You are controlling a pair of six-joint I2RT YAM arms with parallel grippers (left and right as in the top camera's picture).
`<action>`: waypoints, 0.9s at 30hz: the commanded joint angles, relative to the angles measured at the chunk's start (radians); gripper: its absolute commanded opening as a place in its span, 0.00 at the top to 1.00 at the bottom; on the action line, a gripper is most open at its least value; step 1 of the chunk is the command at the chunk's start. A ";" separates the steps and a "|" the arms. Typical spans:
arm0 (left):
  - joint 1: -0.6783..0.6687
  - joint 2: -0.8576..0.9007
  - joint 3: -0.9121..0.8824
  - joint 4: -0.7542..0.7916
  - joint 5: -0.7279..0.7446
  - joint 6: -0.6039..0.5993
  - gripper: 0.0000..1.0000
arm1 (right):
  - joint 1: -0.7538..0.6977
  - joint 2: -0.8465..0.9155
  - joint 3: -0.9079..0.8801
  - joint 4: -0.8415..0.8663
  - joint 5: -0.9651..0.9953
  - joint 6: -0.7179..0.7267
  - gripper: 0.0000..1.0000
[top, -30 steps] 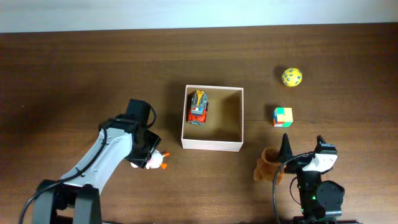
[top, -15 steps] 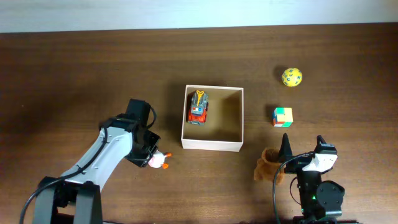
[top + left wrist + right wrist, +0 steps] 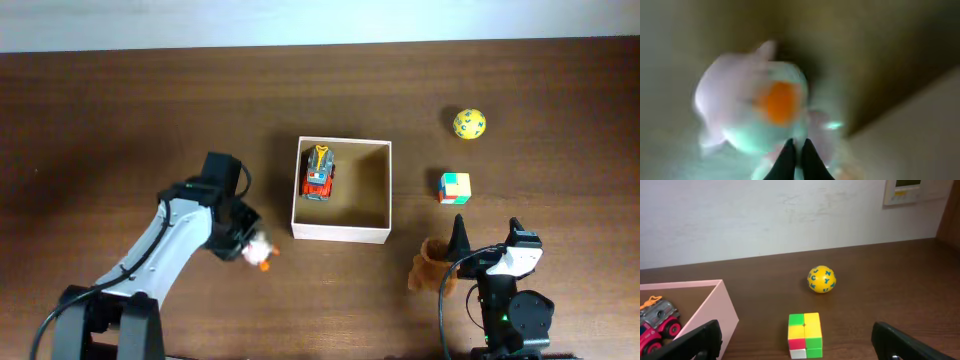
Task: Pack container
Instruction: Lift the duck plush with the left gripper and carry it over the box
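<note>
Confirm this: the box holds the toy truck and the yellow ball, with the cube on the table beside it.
Wrong about the yellow ball: the overhead view shows it on the table, outside the box. The toy truck is inside, the cube beside it.

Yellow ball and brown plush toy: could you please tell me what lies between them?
The colour cube sits between the yellow ball and brown plush toy, seen overhead.

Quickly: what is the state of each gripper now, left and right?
Left gripper: closed on the white and orange toy.
Right gripper: open, holding nothing.
</note>
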 commanded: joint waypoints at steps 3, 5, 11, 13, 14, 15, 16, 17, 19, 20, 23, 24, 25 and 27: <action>0.000 -0.011 0.238 -0.040 -0.020 0.167 0.97 | -0.006 -0.010 -0.009 0.000 -0.002 0.003 0.01; 0.000 -0.011 0.301 -0.068 -0.035 0.191 0.97 | -0.006 -0.010 -0.009 0.000 -0.002 0.003 0.01; -0.006 -0.011 0.398 -0.134 -0.058 0.196 0.98 | -0.006 -0.010 -0.009 0.000 -0.002 0.003 0.01; -0.018 -0.011 0.414 -0.132 -0.039 0.207 0.98 | -0.006 -0.010 -0.009 0.000 -0.002 0.003 0.01; -0.025 -0.011 0.421 -0.129 -0.030 0.209 0.98 | -0.006 -0.010 -0.009 0.000 -0.002 0.003 0.01; -0.039 -0.011 0.431 -0.121 -0.019 0.223 0.98 | -0.006 -0.010 -0.009 0.000 -0.002 0.003 0.01; -0.048 -0.011 0.439 -0.116 -0.015 0.239 0.98 | -0.006 -0.010 -0.009 0.000 -0.002 0.003 0.01; -0.062 -0.011 0.450 -0.108 -0.013 0.265 0.98 | -0.006 -0.010 -0.009 0.000 -0.002 0.003 0.01; -0.087 -0.011 0.476 -0.093 -0.013 0.312 0.98 | -0.006 -0.010 -0.009 0.000 -0.002 0.003 0.01; -0.101 -0.011 0.492 -0.089 -0.013 0.338 0.98 | -0.006 -0.010 -0.009 0.000 -0.002 0.003 0.01; -0.135 -0.011 0.546 -0.083 -0.017 0.415 0.98 | -0.006 -0.010 -0.009 0.000 -0.002 0.003 0.01; -0.145 -0.011 0.562 -0.083 -0.016 0.433 0.98 | -0.006 -0.010 -0.009 0.000 -0.002 0.003 0.01; -0.153 -0.011 0.575 -0.083 -0.017 0.448 0.98 | -0.006 -0.010 -0.009 0.000 -0.002 0.003 0.01; -0.167 -0.011 0.591 -0.083 -0.016 0.492 0.98 | -0.006 -0.010 -0.009 0.000 -0.002 0.003 0.01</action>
